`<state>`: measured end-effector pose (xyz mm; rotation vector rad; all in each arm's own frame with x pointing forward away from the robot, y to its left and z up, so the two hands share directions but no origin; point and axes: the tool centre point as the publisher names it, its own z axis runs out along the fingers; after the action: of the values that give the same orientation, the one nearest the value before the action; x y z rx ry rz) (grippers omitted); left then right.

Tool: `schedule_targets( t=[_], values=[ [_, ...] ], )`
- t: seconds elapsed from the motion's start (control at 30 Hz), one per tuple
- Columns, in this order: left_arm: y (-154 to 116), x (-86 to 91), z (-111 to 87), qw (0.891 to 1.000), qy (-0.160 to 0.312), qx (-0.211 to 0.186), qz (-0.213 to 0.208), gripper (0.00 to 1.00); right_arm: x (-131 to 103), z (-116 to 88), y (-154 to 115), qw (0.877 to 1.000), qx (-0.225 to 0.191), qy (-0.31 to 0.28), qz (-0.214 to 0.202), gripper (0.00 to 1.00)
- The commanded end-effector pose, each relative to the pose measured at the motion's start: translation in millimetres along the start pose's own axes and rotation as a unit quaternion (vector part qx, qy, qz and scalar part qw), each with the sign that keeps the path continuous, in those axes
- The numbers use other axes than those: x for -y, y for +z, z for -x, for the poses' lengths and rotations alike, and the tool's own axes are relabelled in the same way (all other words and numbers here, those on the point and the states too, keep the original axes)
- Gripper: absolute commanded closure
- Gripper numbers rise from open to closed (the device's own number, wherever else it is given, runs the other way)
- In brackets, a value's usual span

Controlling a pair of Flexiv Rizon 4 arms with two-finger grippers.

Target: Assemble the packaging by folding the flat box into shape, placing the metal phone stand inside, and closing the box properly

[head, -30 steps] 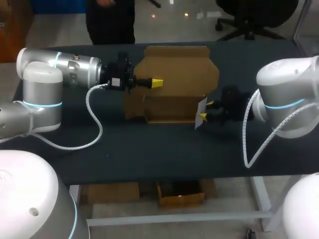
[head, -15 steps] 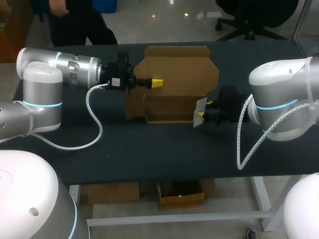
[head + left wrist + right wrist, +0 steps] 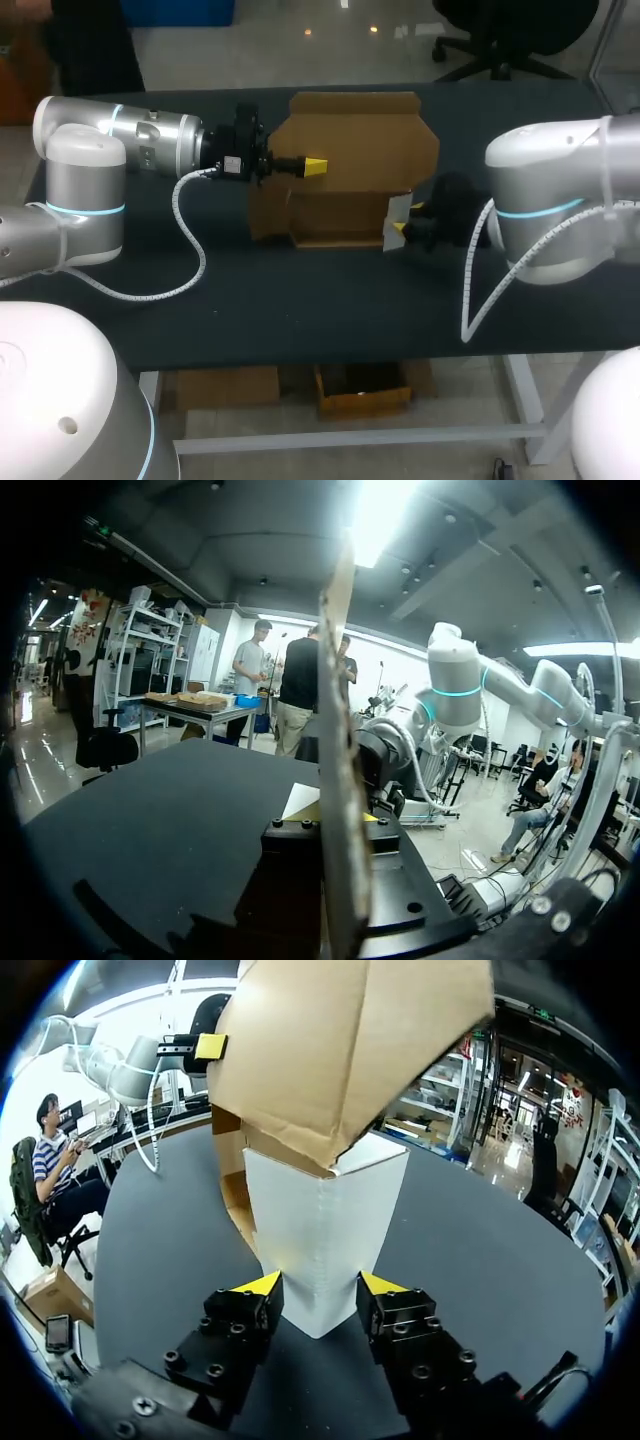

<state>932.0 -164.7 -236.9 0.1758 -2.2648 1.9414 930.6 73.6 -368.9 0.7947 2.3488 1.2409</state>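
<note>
The brown cardboard box [image 3: 340, 212] stands open in the middle of the table, its lid flap [image 3: 355, 125] raised at the back. My left gripper [image 3: 315, 166] comes in from the left and is shut on a thin cardboard panel [image 3: 340, 730], seen edge-on between its fingers. At the box's right end my right gripper [image 3: 401, 223] holds the white side flap [image 3: 322, 1225]. The flap is creased into a V and touches both yellow fingertips [image 3: 262, 1282]. The brown lid [image 3: 320, 1050] hangs over it. No phone stand shows in any view.
The box rests on a dark table top [image 3: 300, 310]. My left arm's white cable [image 3: 190, 270] lies looped on the table to the left of the box. My right arm's cable [image 3: 478, 290] hangs near the right front.
My right arm has shifted left toward the box, carrying the white flap with it, and its fingers have narrowed a little. The left arm and the lid have not moved.
</note>
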Motion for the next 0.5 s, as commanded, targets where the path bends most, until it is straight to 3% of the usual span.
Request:
schedule_targets(
  t=[0.03,0.5],
  values=[
    [0.0,-4.0,0.1,1.000,0.000,0.000,0.000,1.00,-0.7,-5.2,9.5,1.000,0.026,0.001,0.000,0.56],
    [0.0,-4.0,0.1,1.000,0.000,0.000,0.000,1.00,-1.7,-7.4,16.1,0.997,0.074,0.012,-0.008,0.59]
  ],
)
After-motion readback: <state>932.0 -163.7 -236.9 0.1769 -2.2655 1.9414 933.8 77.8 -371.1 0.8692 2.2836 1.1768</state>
